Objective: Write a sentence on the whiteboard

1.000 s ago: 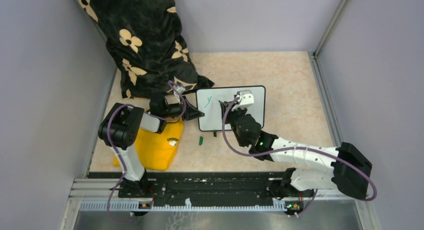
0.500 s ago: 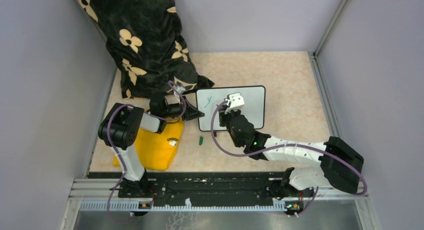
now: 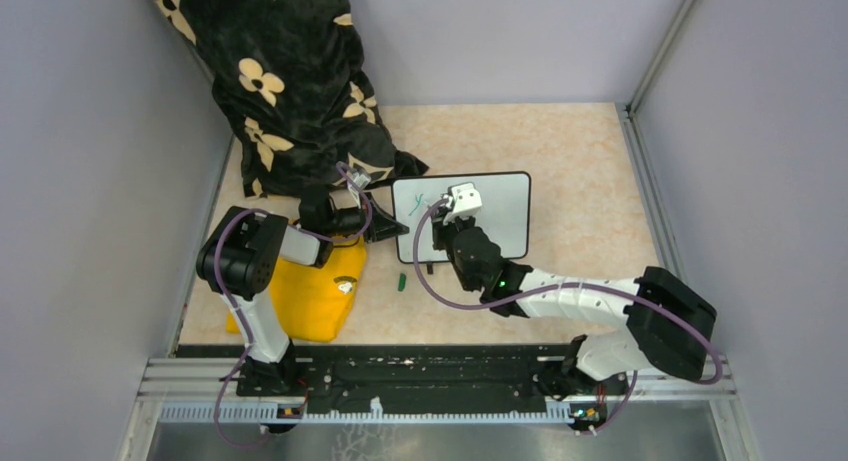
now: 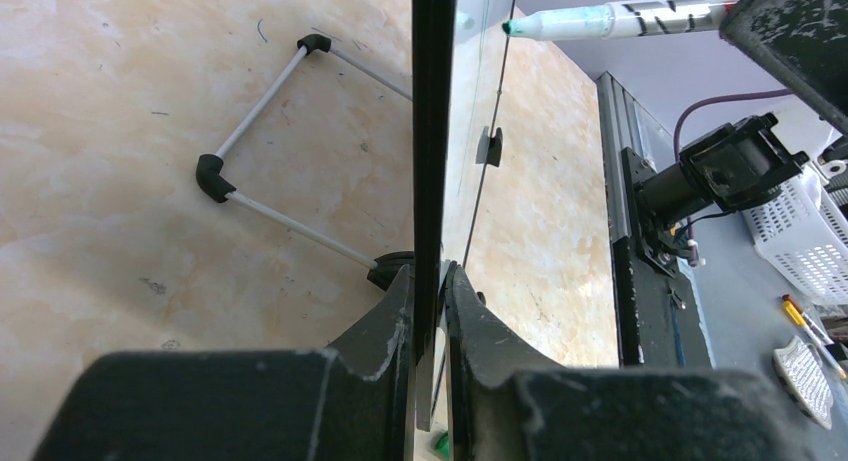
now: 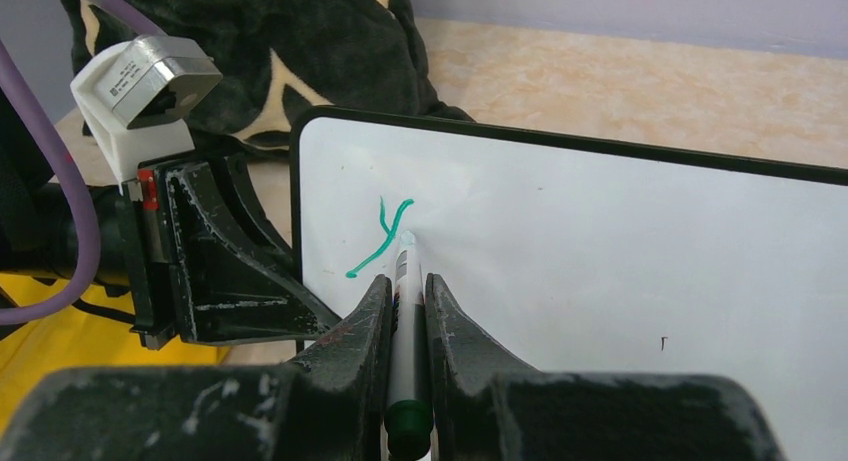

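The whiteboard [image 3: 505, 209] stands upright on the table, black-framed. My left gripper [image 3: 392, 228] is shut on its left edge, and the frame [image 4: 433, 131] sits between the jaws of the left gripper [image 4: 428, 276]. Of the sentence, only a green "y" [image 5: 385, 236] shows, at the upper left of the board [image 5: 620, 251]. My right gripper [image 5: 405, 281] is shut on a green marker [image 5: 404, 311]. The marker's tip is just right of the "y", at or very near the surface. The marker [image 4: 620, 21] also shows in the left wrist view. The right gripper [image 3: 445, 229] is in front of the board's left half.
A green marker cap [image 3: 401, 281] lies on the table in front of the board. A yellow cloth [image 3: 310, 296] lies under the left arm. A black floral cloth [image 3: 290, 81] is heaped at the back left. Grey walls enclose the table.
My right arm has shifted slightly left, with the marker now beside the "y". The left arm and the board have not moved.
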You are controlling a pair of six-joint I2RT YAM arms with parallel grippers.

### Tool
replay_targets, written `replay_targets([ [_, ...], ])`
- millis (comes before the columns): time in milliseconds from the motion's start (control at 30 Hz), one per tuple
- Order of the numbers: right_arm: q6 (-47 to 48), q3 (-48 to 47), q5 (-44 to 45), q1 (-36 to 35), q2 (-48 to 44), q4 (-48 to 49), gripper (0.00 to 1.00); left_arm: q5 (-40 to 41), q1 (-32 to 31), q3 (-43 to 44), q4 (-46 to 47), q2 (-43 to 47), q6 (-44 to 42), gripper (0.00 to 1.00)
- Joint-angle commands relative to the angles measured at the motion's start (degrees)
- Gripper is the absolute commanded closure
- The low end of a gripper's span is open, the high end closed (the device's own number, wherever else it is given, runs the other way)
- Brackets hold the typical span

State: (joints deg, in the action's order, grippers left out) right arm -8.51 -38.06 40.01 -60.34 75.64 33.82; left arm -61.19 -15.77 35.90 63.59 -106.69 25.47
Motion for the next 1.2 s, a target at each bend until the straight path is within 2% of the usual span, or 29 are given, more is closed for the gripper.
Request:
replay_targets([
  [0, -0.2, -3.4, 0.8, 0.7, 1.4, 1.2, 1.0, 2.1, -0.3, 0.7, -3.4, 0.0, -3.1, 1.0],
  [300, -1.8, -2.6, 0.6, 1.1, 2.5, -0.2, 1.0, 2.1, -0.3, 0.8, -3.7, 0.1, -3.5, 1.0],
  [767, -3.2, 1.2, 2.3, 1.2, -1.0, -2.1, 1.0, 2.3, -0.4, 0.8, -4.0, 0.1, -3.7, 1.0],
  [1167, -2.7, 1.0, 2.9, 2.3, -2.4, -2.3, 1.0, 2.2, -0.7, 0.7, -4.4, 0.2, -4.2, 1.0],
])
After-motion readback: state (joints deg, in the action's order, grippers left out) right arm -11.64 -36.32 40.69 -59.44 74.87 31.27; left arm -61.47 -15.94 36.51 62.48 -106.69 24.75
